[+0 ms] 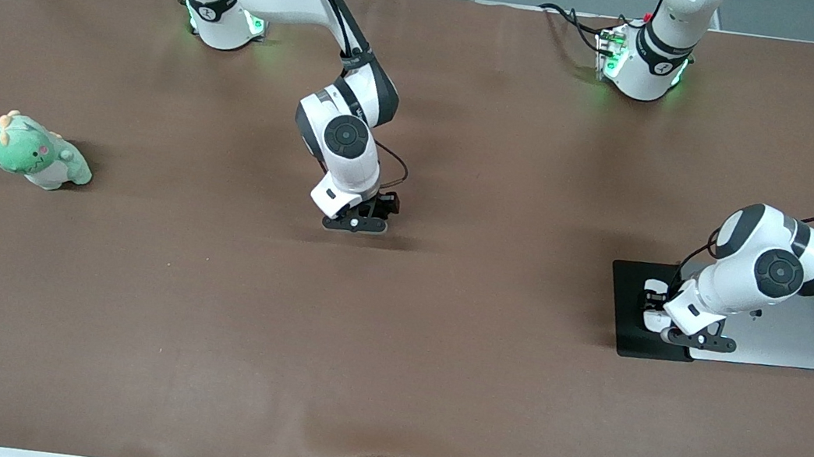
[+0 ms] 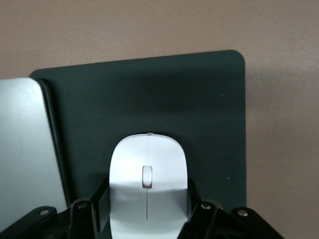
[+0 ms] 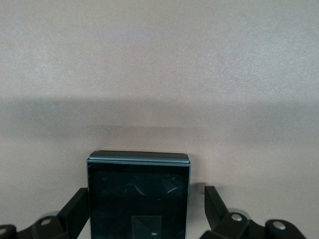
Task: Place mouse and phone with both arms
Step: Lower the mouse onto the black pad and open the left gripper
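Note:
The white mouse (image 2: 148, 174) is held over the black mat (image 2: 199, 109), with my left gripper (image 2: 148, 199) shut on its two sides. In the front view the left gripper (image 1: 684, 332) is low over the mat (image 1: 630, 329), toward the left arm's end of the table. The black phone (image 3: 138, 194) sits on the brown table cover between the fingers of my open right gripper (image 3: 145, 199). One finger is at its side and the other stands apart from it. The right gripper (image 1: 354, 223) is low at mid-table and hides the phone in the front view.
A silver laptop (image 1: 794, 334) lies shut beside the mat and overlaps its edge (image 2: 25, 149). A green plush dinosaur (image 1: 35, 152) sits toward the right arm's end of the table. The brown cover (image 1: 391, 352) spreads wide nearer the front camera.

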{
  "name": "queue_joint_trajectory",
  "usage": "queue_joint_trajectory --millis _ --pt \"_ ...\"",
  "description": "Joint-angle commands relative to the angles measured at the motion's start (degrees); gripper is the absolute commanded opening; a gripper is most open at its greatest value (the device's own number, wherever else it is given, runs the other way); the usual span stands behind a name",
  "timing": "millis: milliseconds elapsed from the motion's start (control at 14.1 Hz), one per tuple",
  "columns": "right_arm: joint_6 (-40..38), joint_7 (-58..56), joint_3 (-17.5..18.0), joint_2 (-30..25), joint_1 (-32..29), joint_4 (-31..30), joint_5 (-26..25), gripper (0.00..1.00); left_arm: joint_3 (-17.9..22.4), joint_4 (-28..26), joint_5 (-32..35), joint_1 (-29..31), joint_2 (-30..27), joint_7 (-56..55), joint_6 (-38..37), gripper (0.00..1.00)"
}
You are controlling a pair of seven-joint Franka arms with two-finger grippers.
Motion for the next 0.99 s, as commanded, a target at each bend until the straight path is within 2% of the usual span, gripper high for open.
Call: queue_joint_trajectory --millis 0,354,496,567,708,921 --pt "0.9 1.0 0.0 0.3 0.1 -0.2 -0.1 1.0 -0.2 -0.1 4.1 -0.8 0.1 -2.9 0.8 1.0" --pt "1.7 1.1 0.0 0.8 0.4 0.1 0.1 1.0 -1.6 -0.1 5.0 -0.6 -3.1 -4.2 -0.2 1.0" --pt "1.1 1.1 0.0 0.7 0.1 0.3 0.1 0.21 -3.7 -0.1 4.4 -0.3 -5.0 -4.1 -2.5 1.0" --pt "0.8 1.3 0.0 0.4 -0.3 0.8 0.4 0.0 -4.9 0.0 3.9 0.0 -5.5 -4.1 -3.4 1.0" --pt "-0.8 2.5 0.0 -0.6 -1.2 1.4 0.4 0.0 -6.9 0.2 3.9 1.3 -6.4 -4.0 -5.2 1.0" --pt "-10.7 0.2 -0.1 -7.2 -6.7 2.1 0.3 0.0 -11.6 0.6 3.6 5.4 -6.5 -3.4 -8.6 1.0"
